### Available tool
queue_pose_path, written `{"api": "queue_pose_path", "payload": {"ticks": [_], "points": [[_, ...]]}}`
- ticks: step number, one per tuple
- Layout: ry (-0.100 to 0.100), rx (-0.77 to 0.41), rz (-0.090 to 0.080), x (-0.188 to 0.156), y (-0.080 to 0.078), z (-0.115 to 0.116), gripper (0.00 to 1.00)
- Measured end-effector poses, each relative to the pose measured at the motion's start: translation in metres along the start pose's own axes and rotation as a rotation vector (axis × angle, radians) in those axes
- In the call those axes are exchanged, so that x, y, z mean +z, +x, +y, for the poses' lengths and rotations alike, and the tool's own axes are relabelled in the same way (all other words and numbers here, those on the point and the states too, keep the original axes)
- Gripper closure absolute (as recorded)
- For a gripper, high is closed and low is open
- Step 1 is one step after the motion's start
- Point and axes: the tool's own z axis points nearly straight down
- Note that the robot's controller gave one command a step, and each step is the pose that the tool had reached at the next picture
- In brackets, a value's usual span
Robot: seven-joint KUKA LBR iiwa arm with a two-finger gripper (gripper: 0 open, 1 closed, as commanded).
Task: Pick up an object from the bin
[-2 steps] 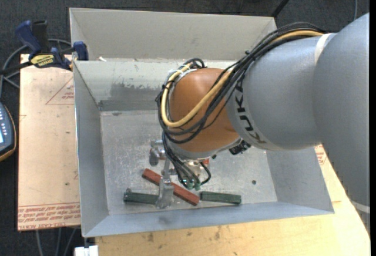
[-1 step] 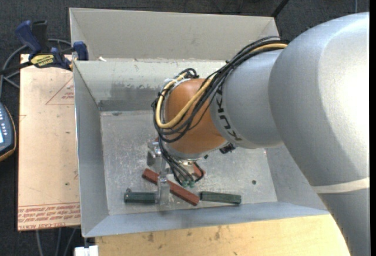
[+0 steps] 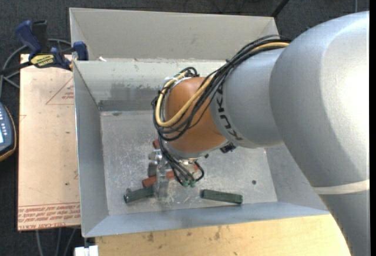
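As the arm reaches in from the right, its gripper stands low at the bin's front floor.

Camera view. Arm: grey links bent steeply down, orange wrist cover looped with yellow and black cables, gripper (image 3: 160, 181) pointing at the floor left of centre; whether it is released or clenched cannot be told. Bin (image 3: 88, 131): grey metal, scuffed floor. Contents, counted: dark green bars, two. The left bar (image 3: 136, 195) lies along the front wall with its right end just beside the gripper tip; the right bar (image 3: 221, 196) lies apart, toward the front right. Small red-brown pieces (image 3: 151, 182), at least two, close against the gripper's left side; contact cannot be told.
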Motion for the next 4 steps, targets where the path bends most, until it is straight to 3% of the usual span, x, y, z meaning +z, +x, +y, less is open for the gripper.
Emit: {"api": "queue_pose_path", "payload": {"ticks": [1,2,3,4], "points": [[-0.003,0.058,-0.017,-0.151,0.008,-0.019,1.0],[-0.001,0.059,-0.009,-0.146,0.009,-0.019,0.0],[0.0,0.177,-0.008,-0.011,0.043,-0.084,0.0],[-0.002,0.172,-0.007,-0.014,0.042,-0.082,1.0]]}}
